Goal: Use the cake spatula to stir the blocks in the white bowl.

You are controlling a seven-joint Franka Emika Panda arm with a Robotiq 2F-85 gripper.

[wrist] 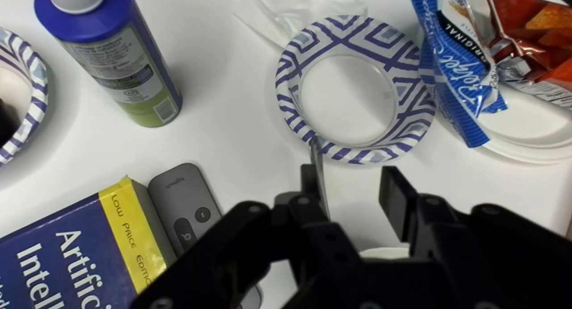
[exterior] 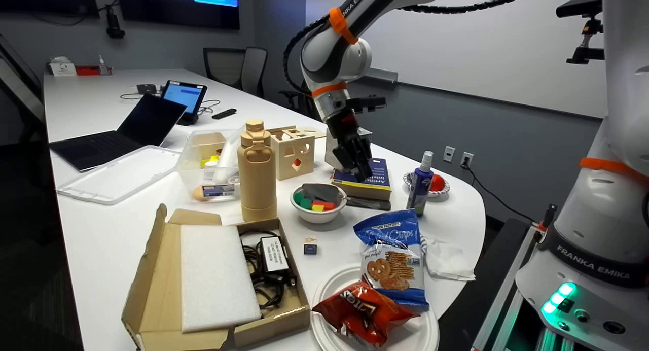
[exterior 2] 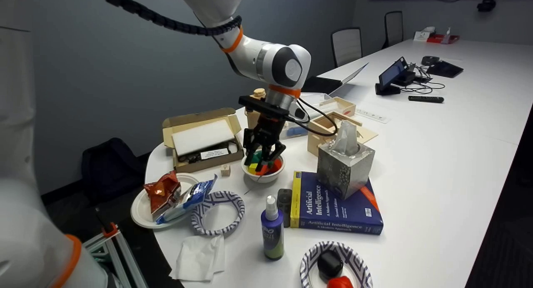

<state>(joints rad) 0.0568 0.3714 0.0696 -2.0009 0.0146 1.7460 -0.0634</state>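
The arm (exterior: 337, 57) is hanging bent from one o'clock in an exterior view, its gripper (wrist: 351, 186) hovering released, fingers spread. That view is showing the spatula (exterior: 324, 191) (flat, grey) lying in the white bowl (exterior: 317, 218) with the blocks (exterior: 324, 205); the wrist view is catching the bowl's rim. Two snack bags (exterior: 393, 257) are lying at the bowl's four and five o'clock, one book (exterior: 362, 190) at two.

table (exterior: 111, 249) bright, shadows soft; floor (exterior: 33, 290) dim; wall screen (exterior: 177, 1) glaring
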